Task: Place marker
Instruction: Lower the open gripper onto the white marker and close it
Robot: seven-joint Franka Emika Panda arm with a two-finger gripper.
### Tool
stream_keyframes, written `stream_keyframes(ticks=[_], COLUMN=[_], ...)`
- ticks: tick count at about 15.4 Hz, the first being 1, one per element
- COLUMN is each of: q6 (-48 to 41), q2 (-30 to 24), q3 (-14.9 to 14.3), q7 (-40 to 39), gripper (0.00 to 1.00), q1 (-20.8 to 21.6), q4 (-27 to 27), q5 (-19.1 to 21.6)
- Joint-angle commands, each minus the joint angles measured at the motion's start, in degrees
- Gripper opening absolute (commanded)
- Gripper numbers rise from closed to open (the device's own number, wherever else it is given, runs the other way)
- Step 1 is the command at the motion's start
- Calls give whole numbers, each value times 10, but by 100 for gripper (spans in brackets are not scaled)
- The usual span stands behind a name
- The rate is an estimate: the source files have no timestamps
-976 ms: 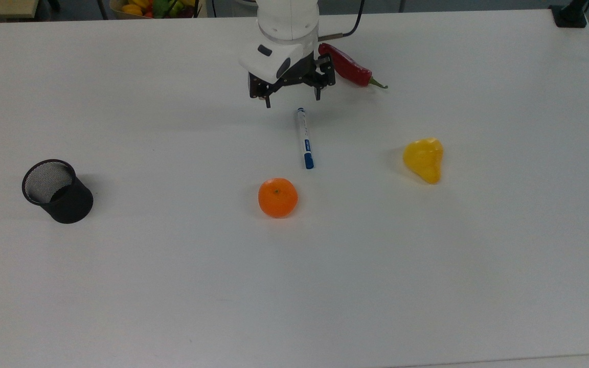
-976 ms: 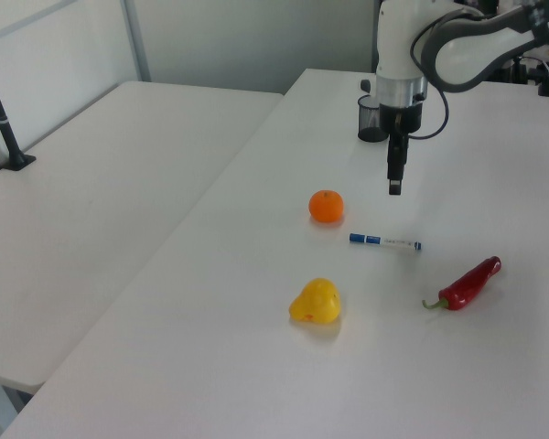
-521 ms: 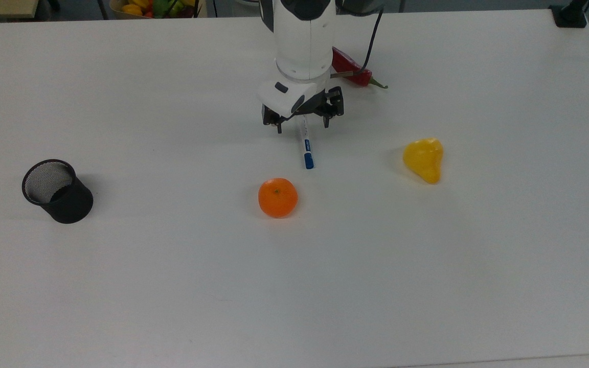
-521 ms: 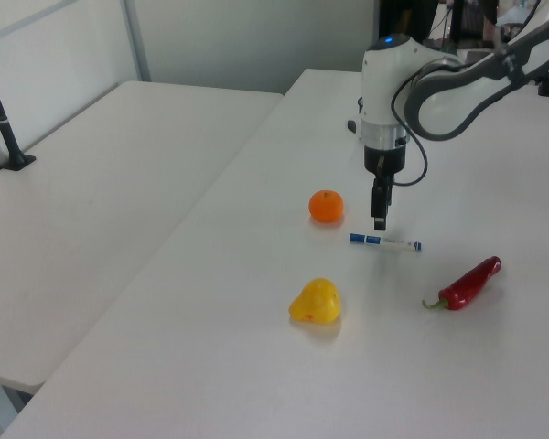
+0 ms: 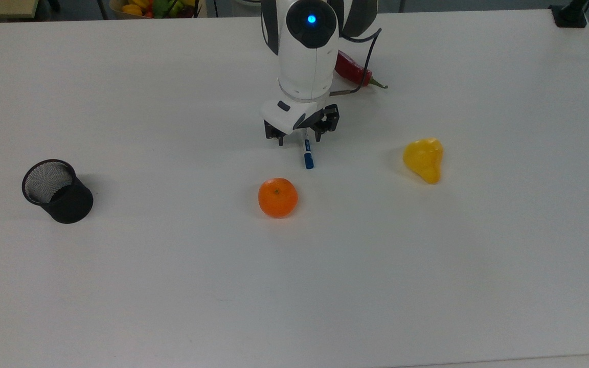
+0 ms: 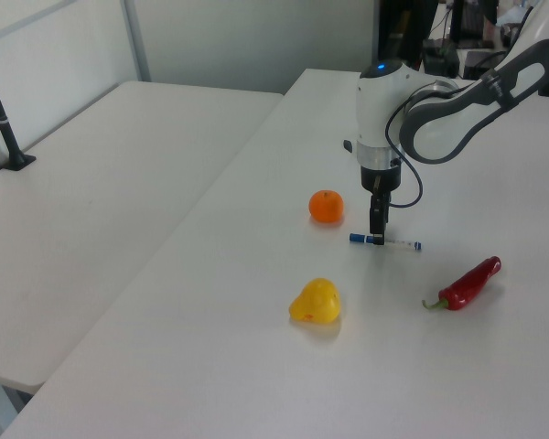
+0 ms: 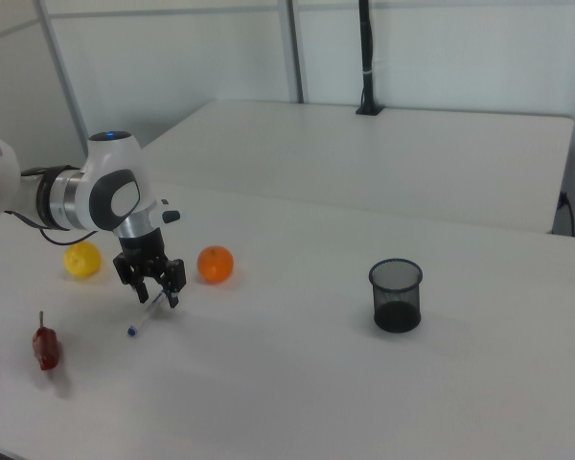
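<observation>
Marker point(image 5: 307, 153) seemingly between open claw point(image 5: 299, 139)

Orange point(image 5: 277, 197) near marker point(image 5: 307, 153); elsewhere open table point(image 5: 172, 281).

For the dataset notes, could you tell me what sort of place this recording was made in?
Probably a robotics lab: the arm's gripper works over plain white tables pushed together, with test props such as a marker, an orange and a mesh cup.
</observation>
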Motion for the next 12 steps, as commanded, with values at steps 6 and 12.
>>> stream_keyframes(ticks=[6, 12], q6=[8, 4], q2=[3, 1], q3=[4, 4], q7=[16, 16], gripper=[48, 0], q1=[2, 2], q4=[-9, -9], q5=[-10, -10])
